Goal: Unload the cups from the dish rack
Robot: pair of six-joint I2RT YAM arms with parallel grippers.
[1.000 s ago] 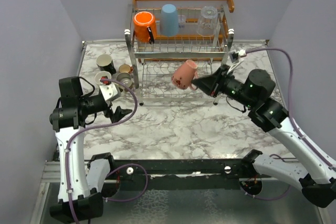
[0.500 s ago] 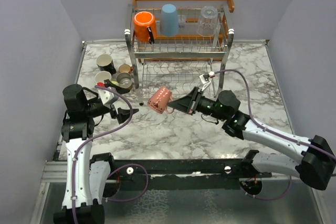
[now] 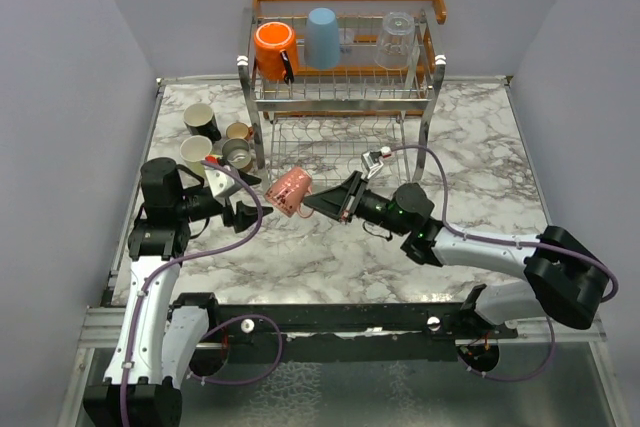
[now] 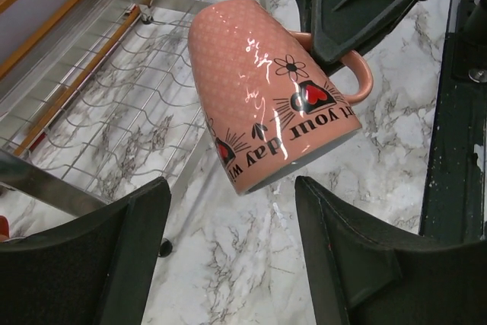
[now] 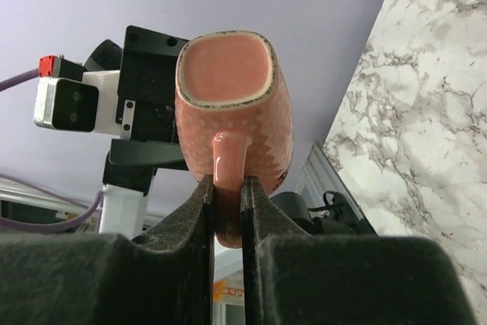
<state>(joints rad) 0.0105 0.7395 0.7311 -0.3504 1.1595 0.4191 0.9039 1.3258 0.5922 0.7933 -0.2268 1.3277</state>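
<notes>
Between the two claws, above the marble table (image 3: 470,147), hangs one pink mug (image 3: 289,192). The right claw (image 5: 227,188) is clamped on its handle, one finger on each side of the loop. The mug's body stands just beyond those fingertips, on the side facing the left claw (image 4: 232,195).

Orientation: the long axis is tilted. The mouth points down and towards the left claw, and the base points up and back towards the dish rack (image 3: 262,162).

Appearance: glossy salmon pink with a fine dotted texture, black lettering, red hearts and a small black flower. The base is flat with a rough pale ring.

The left claw's jaws stand wide apart. The mug's rim is just ahead of them, not touching either finger.
</notes>
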